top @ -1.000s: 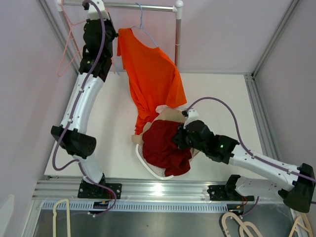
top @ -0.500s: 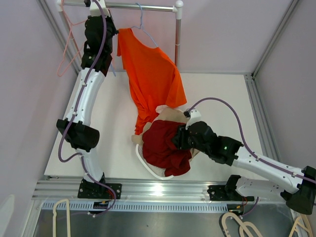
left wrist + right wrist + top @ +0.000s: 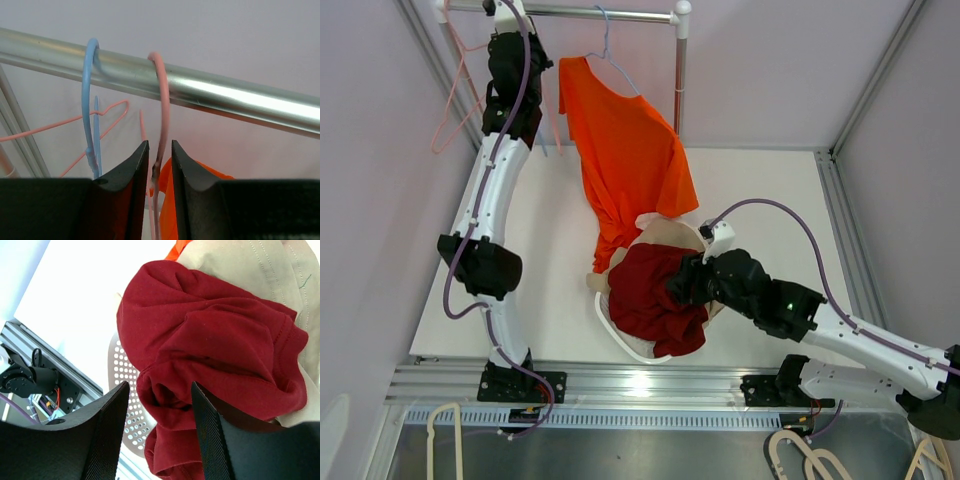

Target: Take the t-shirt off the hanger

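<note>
Pale walls round a white desk, with a metal rail across the far end. Hanging from that rail on a blue hanger: the orange t-shirt, plain, short-sleeved, skewed, one shoulder high by the hook, hem trailing down to the desk and meeting a heap of clothes. From above: a dark red shirt and a beige garment piled in a white perforated basket, with the right pincer over them. Through the right wrist camera: jaws spread wide, red cloth bunched between, no grip on it. Through the left wrist camera alone: left pincer up at the rail, jaws almost together, the wire of a pink hanger running through the slim gap, a blue hook just beside. Pinched or merely enclosed: cannot tell. Only a sliver of orange visible behind those fingers; hanger shoulders in view outside the t-shirt.
</note>
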Available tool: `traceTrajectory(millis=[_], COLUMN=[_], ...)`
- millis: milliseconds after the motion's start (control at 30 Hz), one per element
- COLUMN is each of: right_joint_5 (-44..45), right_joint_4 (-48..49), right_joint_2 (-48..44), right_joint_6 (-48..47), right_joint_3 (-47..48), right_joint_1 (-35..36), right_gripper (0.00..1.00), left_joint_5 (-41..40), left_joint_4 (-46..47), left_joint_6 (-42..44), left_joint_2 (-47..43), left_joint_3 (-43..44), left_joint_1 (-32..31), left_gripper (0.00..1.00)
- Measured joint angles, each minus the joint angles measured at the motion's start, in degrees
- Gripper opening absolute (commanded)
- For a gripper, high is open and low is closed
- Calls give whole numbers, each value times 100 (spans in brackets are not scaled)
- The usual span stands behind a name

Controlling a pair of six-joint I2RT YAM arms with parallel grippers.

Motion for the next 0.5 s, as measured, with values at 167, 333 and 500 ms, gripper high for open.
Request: traceTrajectory(millis=[167, 333, 500], right_joint_5=[9, 7, 7], right_joint_4=[15, 57, 140], right_joint_2=[7, 44, 44], right_joint_6=[-22, -24, -59], right_joint_3=[4, 4, 2], right_joint_1=[7, 9, 9], right_gripper=[57, 58, 61], left_joint_5=[2, -11, -50], left_joint_4=[9, 9, -70], left_joint_6=[-4, 35, 76], left_joint_2=[-2, -13, -125], left_joint_3=[90, 101, 101], left_joint_1=[0, 0, -26], left_gripper=[19, 32, 46])
